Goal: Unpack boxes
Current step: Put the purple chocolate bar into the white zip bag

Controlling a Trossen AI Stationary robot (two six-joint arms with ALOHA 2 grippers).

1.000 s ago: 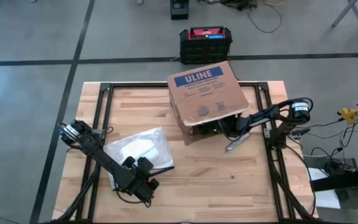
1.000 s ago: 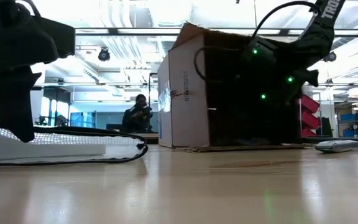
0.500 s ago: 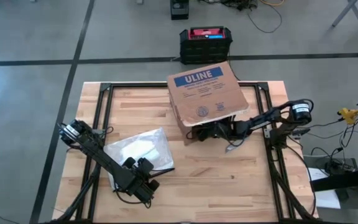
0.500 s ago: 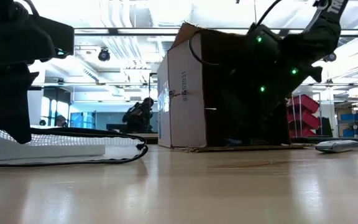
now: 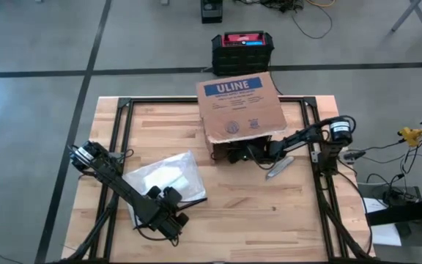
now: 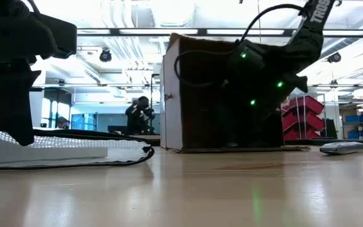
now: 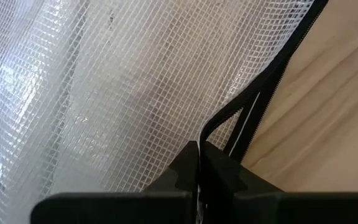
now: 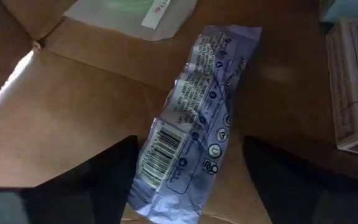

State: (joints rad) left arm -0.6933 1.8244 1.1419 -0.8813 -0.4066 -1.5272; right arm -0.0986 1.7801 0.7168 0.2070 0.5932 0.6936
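Cardboard box (image 5: 239,110) lies on its side at the far middle of the table (image 5: 269,213), ULINE label up, open mouth toward the near edge. Right gripper (image 8: 188,180) is reached inside the box mouth, fingers spread wide apart on either side of a purple-and-white wrapped packet (image 8: 194,118) lying on the box's inner wall; no contact visible. A grey utility knife lies just outside the box mouth. Left gripper (image 7: 199,163), well away from the box, fingers pressed together on the black edge of the mesh bag (image 5: 163,180).

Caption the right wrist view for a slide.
Open right claw inside the cardboard box, straddling a purple barcoded wrapper.
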